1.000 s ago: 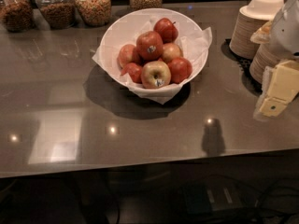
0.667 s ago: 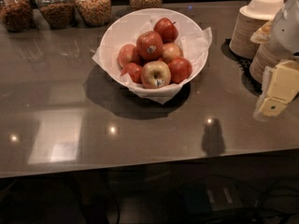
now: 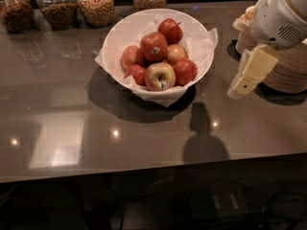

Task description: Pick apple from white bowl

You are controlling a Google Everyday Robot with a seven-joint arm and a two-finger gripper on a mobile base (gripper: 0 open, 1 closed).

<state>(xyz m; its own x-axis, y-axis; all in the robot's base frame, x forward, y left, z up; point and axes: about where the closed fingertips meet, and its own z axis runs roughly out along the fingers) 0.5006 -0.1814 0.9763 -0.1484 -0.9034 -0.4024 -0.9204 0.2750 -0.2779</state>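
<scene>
Hanging low at the right over the counter [image 3: 96,138], my pincer [image 3: 248,74] tilts down-left from a white arm cut off at the top corner; it stands fully open. Farther left, well apart, the apple [image 3: 151,43] crowns the white bowl [image 3: 120,28], half-hiding fruit beneath.

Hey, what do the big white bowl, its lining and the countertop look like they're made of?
The white bowl looks smooth and faintly glossy, so it is likely ceramic or hard plastic. Its lining is thin white paper, crumpled and poking over the rim. The countertop seems to be polished dark stone or laminate, since it mirrors spots of light. The gripper hangs to the right of the bowl, above the countertop.
</scene>
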